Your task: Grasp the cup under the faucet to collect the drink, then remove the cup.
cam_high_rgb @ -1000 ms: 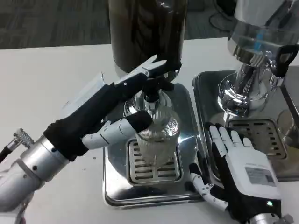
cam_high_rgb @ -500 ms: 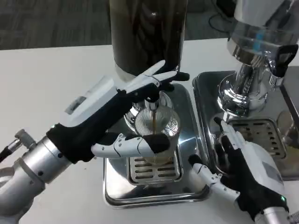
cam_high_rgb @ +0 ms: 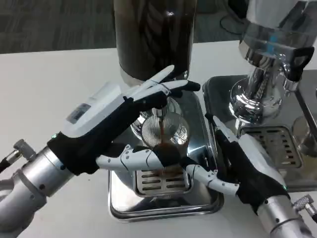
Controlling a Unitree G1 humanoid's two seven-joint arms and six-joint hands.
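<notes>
The one clear cup (cam_high_rgb: 165, 133) is stood on the steel drip tray (cam_high_rgb: 148, 201) under the dark dispenser (cam_high_rgb: 153, 34), and a thin brown stream is seen falling into it. Above it is the left hand (cam_high_rgb: 111, 126), with the thumb in front and the fingers up at the faucet. The right hand (cam_high_rgb: 242, 163) is spread open just beside the cup, and whether the cup is touched cannot be told.

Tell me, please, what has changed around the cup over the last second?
The right hand moved from the right-hand tray in toward the cup, its thumb now reaching beside it. The left hand kept its fingers up at the faucet and a dark stream started pouring into the cup. The cup and both steel trays stayed put.
</notes>
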